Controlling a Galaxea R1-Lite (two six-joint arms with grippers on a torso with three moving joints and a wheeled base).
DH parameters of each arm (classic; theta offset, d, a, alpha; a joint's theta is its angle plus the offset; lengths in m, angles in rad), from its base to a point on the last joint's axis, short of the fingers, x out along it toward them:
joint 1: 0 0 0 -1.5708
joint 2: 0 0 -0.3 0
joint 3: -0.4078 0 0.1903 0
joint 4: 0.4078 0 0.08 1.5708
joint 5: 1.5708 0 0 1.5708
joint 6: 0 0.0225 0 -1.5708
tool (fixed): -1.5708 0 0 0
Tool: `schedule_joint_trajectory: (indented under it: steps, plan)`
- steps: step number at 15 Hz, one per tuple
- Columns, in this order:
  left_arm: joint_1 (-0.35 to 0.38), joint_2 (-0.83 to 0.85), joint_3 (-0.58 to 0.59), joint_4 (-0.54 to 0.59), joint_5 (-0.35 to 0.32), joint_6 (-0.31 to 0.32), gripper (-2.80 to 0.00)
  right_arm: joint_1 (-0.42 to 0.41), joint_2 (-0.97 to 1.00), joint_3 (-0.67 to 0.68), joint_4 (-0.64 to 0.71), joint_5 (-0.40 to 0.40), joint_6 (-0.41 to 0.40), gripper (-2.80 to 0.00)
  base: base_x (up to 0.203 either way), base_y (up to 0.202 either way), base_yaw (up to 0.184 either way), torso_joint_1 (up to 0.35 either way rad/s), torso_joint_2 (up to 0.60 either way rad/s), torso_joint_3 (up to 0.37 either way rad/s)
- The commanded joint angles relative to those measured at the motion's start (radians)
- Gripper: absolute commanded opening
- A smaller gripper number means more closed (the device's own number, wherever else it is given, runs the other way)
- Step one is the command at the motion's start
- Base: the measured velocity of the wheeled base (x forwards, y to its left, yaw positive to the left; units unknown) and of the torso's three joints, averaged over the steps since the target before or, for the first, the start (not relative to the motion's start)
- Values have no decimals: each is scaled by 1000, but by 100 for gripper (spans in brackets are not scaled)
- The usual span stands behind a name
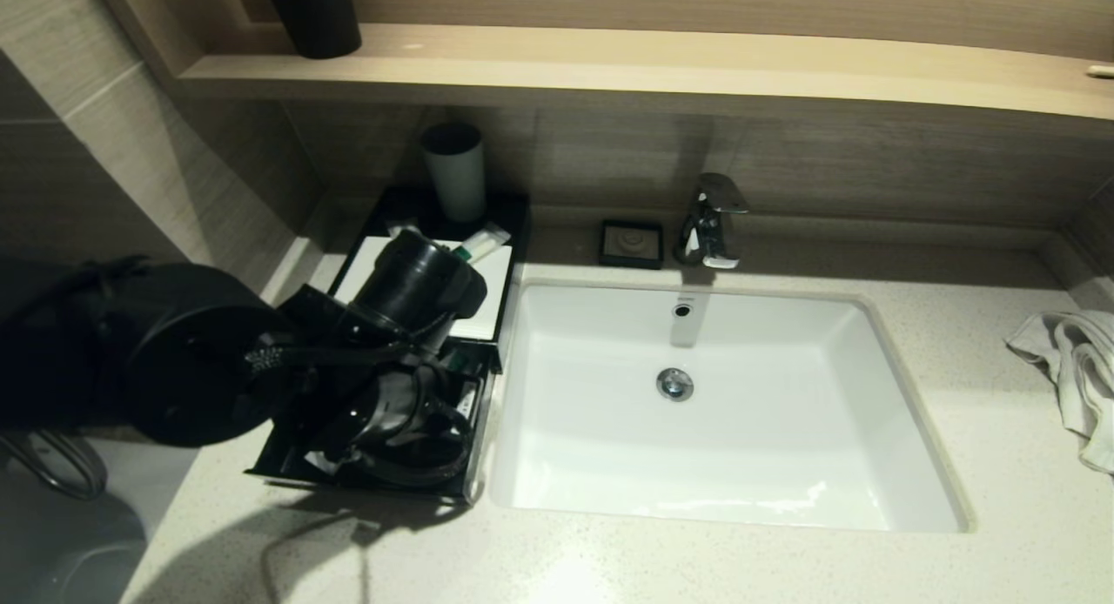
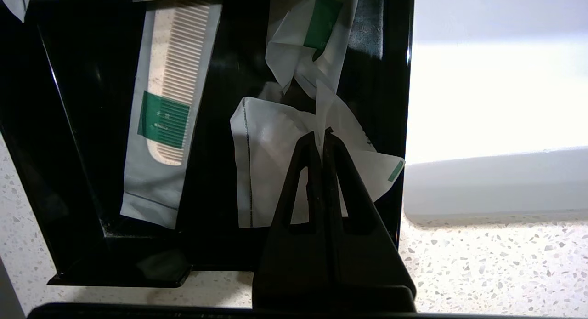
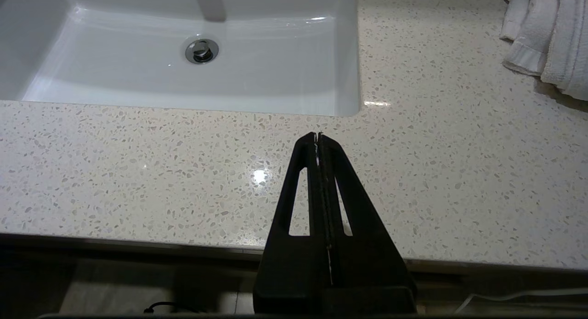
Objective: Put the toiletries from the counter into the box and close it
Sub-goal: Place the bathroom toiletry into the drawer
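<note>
Over the open drawer (image 2: 220, 103) of the box (image 2: 395, 80), locate the left gripper (image 2: 321, 136), closed on a thin tail of wrapper from the crumpled packet (image 2: 312, 29) with the green label. Read the packet as held above the drawer floor, within the drawer walls.

Note the other contents of the drawer: a comb sleeve (image 2: 161, 116) lying along one side, well apart from the gripper, and a flat packet (image 2: 275, 172) directly beneath the gripper tips. Check the head view for a slim tube (image 1: 483, 238) resting on the white top panel (image 1: 474, 312) of the box, outside the drawer.

Find the right gripper (image 3: 318, 135) closed on nothing, parked over the front edge of the bench (image 3: 138, 172) near the sink (image 3: 275, 80).

Judge the step in hand as placing the packet in the drawer. For the next move, expect to part the jaws and let the wrapper drop clear, then lift straight up to avoid dragging the film. Beware of cling between wrapper and tips. Afterwards, plan to collect the slim tube, drop it in, and push the drawer shut
</note>
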Motion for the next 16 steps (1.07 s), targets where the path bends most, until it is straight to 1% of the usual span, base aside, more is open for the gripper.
schedule_joint_trajectory:
  steps: [1,13,14,16]
  plan:
    - [-1,9,3,3,4,-15,-280,0,0,0,0,1,0,-280,0,0,0,0,0,0]
    - [-12,27,12,1,3,-19,-280,0,0,0,-1,1,-1,-280,0,0,0,0,0,0]
    - [-12,27,16,0,3,-19,0,0,0,0,0,1,0,-280,0,0,0,0,0,0]
    - [-12,27,23,-7,5,-19,0,0,0,0,0,1,-1,-280,0,0,0,0,0,0]
